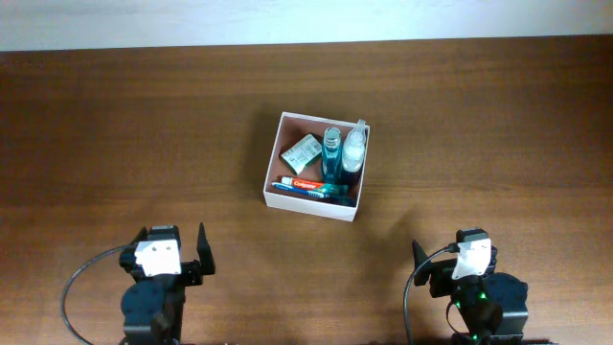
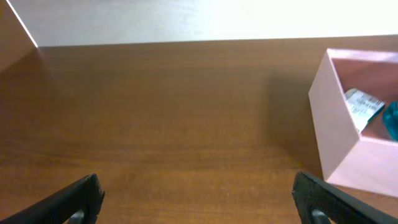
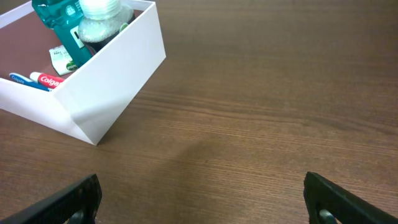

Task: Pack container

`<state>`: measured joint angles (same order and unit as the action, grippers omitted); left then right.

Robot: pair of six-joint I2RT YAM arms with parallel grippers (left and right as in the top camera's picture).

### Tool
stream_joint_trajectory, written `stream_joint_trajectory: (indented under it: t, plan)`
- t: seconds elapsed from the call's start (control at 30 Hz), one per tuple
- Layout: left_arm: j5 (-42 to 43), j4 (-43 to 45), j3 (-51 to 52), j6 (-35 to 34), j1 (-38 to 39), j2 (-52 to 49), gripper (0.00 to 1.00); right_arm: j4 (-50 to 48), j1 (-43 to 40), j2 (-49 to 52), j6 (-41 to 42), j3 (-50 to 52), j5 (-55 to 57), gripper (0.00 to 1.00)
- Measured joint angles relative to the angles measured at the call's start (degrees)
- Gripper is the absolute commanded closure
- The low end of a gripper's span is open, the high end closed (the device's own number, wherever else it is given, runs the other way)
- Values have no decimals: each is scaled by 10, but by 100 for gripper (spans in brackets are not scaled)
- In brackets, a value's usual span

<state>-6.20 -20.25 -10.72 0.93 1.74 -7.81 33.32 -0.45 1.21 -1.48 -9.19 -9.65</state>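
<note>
While both arms sit at the bottom edge of the overhead frame, the square white cardboard container [image 1: 308, 204] with a reddish-brown inside rests just right of centre on the brown wooden counter [image 1: 115, 125]. It holds a teal bottle [image 1: 331, 155], a clear bottle [image 1: 355, 149], a red-and-white toothpaste tube [image 1: 305, 184] and a pale packet [image 1: 302, 151]. The left end effector [image 2: 196, 196] and the right end effector [image 3: 202, 196] gape wide, each gripping nothing.
</note>
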Motion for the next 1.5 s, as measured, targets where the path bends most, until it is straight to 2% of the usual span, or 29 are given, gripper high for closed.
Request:
stream_joint_trajectory:
  t: [0.37, 1.5]
  plan:
    - [2, 2, 42, 0, 0, 47, 1, 0, 0, 0, 0, 0, 0, 1]
    - [2, 2, 42, 0, 0, 47, 1, 0, 0, 0, 0, 0, 0, 1]
